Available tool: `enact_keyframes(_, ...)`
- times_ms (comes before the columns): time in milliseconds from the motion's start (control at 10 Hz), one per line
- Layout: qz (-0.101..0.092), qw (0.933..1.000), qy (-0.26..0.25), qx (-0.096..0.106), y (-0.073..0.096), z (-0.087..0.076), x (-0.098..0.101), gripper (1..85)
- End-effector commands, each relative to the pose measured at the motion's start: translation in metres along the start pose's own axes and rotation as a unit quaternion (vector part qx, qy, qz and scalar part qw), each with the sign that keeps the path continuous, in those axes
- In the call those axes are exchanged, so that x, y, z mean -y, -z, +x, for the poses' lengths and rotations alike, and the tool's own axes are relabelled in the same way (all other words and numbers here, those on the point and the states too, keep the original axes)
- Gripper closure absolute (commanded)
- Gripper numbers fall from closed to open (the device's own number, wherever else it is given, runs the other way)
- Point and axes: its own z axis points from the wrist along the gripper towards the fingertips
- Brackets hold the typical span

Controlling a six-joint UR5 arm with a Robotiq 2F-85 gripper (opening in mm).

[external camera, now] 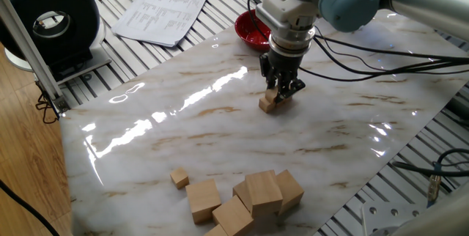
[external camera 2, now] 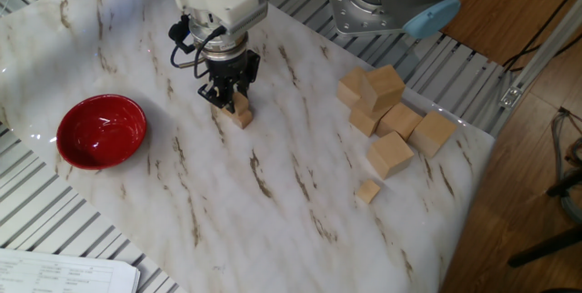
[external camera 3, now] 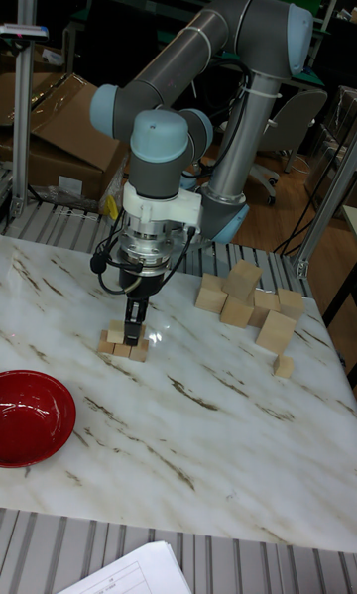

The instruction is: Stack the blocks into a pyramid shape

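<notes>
A small stack of plain wood blocks (external camera 3: 121, 346) sits on the marble sheet, with a bottom row and an upper block (external camera 3: 117, 331). In the two fixed views the same stack (external camera: 269, 102) (external camera 2: 241, 114) shows under the arm. My gripper (external camera 3: 135, 332) (external camera: 281, 91) (external camera 2: 227, 98) points straight down onto the stack's second level, its fingers closed around a small block there. Another small block (external camera: 179, 177) (external camera 2: 367, 190) (external camera 3: 284, 366) lies alone beside the big cubes.
A pile of much larger wood cubes (external camera: 249, 196) (external camera 2: 386, 116) (external camera 3: 243, 297) lies near one edge of the sheet. A red bowl (external camera 2: 101, 130) (external camera 3: 30, 415) (external camera: 249, 31) sits on the other side of the stack. Papers (external camera: 161, 12) lie off the sheet.
</notes>
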Motion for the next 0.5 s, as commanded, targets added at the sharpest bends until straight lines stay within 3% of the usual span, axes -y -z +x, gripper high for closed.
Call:
enact_keyframes(0, -0.004, 1.0000, 0.001, 0.008, 0.0016, -0.0028, -0.0012, 50.3)
enact_keyframes(400, -0.009, 0.9999, 0.004, 0.012, 0.0020, -0.0035, -0.0033, 41.7)
